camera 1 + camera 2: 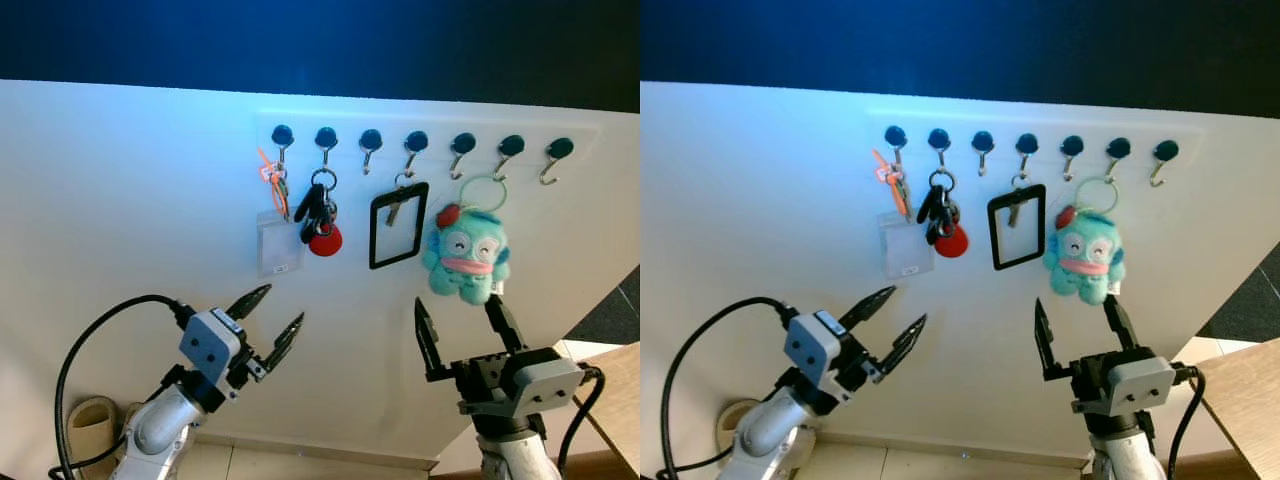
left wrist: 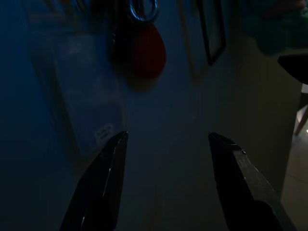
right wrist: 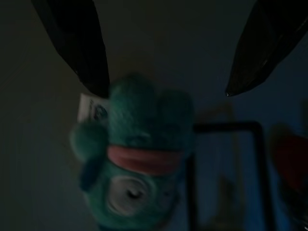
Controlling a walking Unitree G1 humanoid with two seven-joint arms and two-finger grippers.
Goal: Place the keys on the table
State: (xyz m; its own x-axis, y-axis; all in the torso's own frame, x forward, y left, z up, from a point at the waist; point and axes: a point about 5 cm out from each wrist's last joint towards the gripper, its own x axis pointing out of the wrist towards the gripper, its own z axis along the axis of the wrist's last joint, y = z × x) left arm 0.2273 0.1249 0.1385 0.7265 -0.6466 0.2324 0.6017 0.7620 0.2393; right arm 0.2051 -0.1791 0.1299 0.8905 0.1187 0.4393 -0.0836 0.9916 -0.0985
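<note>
A bunch of black keys with a red round fob [image 1: 320, 220] hangs from the second hook of a row of dark-knobbed hooks [image 1: 417, 142] on a white wall. My left gripper [image 1: 277, 315] is open, raised below and slightly left of the keys, apart from them. In the left wrist view the red fob [image 2: 147, 50] lies ahead beyond the open fingers [image 2: 103, 187]. My right gripper [image 1: 457, 312] is open just beneath a teal plush toy [image 1: 466, 255], which the right wrist view shows close as the teal plush [image 3: 137, 159].
An orange tag with a clear card holder [image 1: 277, 240] hangs on the first hook. A black-framed badge holder [image 1: 398, 225] hangs on the fourth. A wooden table corner [image 1: 615, 395] sits at the lower right. A slipper [image 1: 90, 420] lies on the floor at the lower left.
</note>
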